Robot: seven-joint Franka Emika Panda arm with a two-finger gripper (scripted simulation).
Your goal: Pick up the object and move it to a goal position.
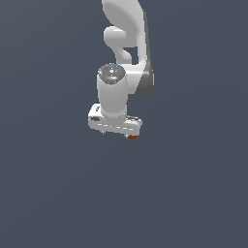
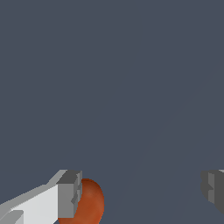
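Observation:
The object (image 2: 90, 204) is a small orange-red rounded thing. In the wrist view it lies right against the inner side of one grey fingertip pad (image 2: 70, 194), partly hidden by it. The other pad (image 2: 213, 190) stands far off, so my gripper (image 2: 142, 192) is open, with a wide gap beside the object. In the exterior view the white hand hangs downward, and only a sliver of the object (image 1: 131, 137) shows under the end of the gripper (image 1: 117, 132) on the exterior view's right.
A plain dark grey-blue surface (image 1: 58, 193) fills both views. The white arm (image 1: 127, 43) rises from the hand toward the top of the exterior view.

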